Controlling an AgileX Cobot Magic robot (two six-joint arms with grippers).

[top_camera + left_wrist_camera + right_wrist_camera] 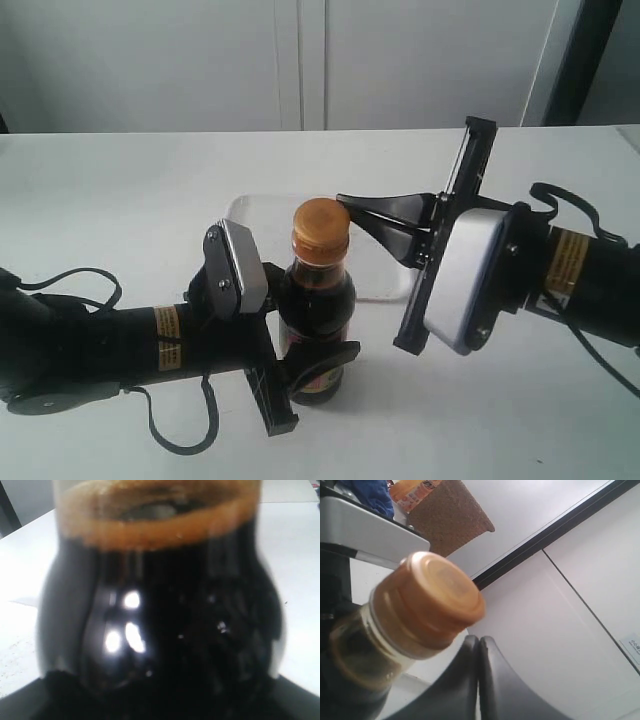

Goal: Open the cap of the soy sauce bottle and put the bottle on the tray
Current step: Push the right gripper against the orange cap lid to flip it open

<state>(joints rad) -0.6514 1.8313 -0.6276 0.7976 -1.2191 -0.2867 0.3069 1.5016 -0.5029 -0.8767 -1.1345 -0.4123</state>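
The soy sauce bottle (pixel 318 305) stands upright on the table in front of the tray (pixel 262 208). My left gripper (pixel 312 345) is shut on the bottle's body; in the left wrist view the dark bottle (pixel 165 630) fills the picture and hides the fingers. The golden-orange cap (pixel 320 227) sits on the neck. My right gripper (pixel 345 203) is shut with nothing in it, its tips right beside the cap. In the right wrist view the cap (pixel 432 602) lies just off the closed fingertips (pixel 479 641).
The white table (pixel 120 200) runs back to a pale wall. The tray lies behind the bottle, partly hidden by both arms. Black cables (pixel 80 285) trail by the left arm.
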